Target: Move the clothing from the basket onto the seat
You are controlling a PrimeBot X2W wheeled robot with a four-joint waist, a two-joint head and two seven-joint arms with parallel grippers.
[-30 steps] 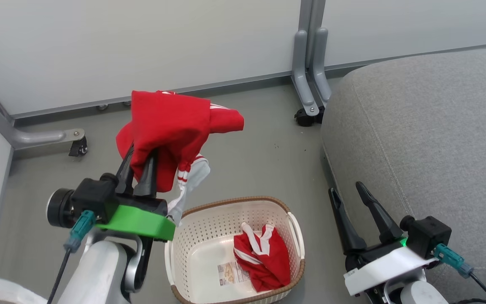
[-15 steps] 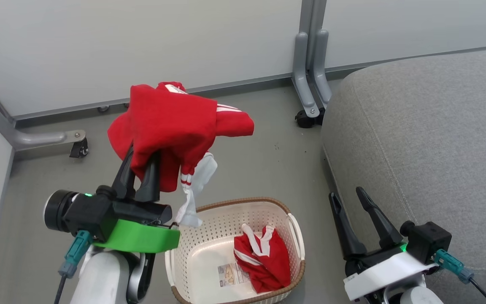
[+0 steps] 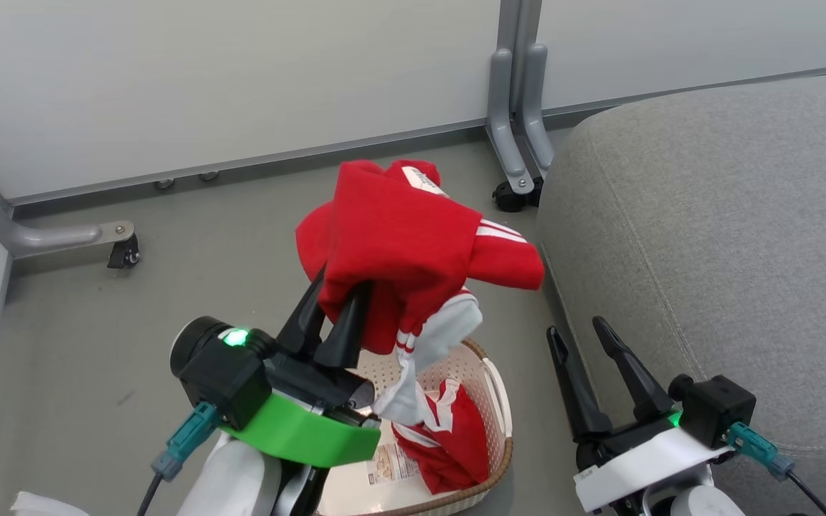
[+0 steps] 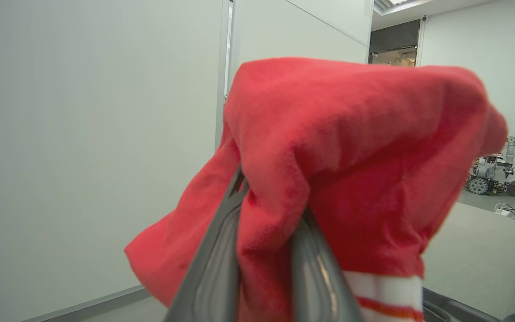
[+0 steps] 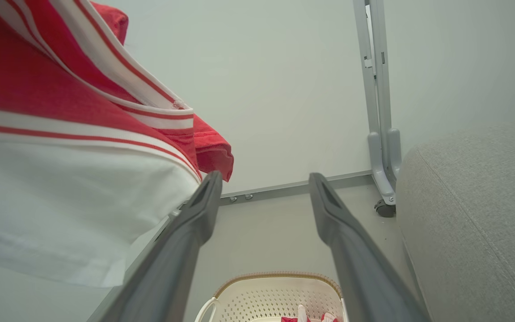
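The grey upholstered seat [image 3: 707, 236] takes up the right of the head view, its rounded edge next to the grey floor [image 3: 169, 301] and a pale partition wall [image 3: 241, 79] behind. The cream perforated basket [image 3: 506, 448] stands on the floor just beside the seat's front. One red striped garment [image 3: 406, 244] is lifted clear above the basket, its nearest flap close to the seat edge but not over the cushion. A second red garment [image 3: 456, 444] lies in the basket next to a sticker [image 3: 391, 462].

The left end effector [image 3: 338, 304] is clamped on a fold of the lifted garment. The right end effector [image 3: 574, 326] stands with fingers spread and empty, in front of the seat edge.

Risks, as I judge them: the hold takes only a narrow fold, with most of the cloth draped over the fingertips, so a quick swing could let it slide off onto the floor short of the seat. The dangling white trim could also snag the basket rim or the right end effector's fingers.

The left wrist view shows the pinch itself, red cloth squeezed between both fingers, which the head view hides under the drape. The right wrist view shows the garment's striped white underside hanging by its own left finger; whether they touch I cannot tell
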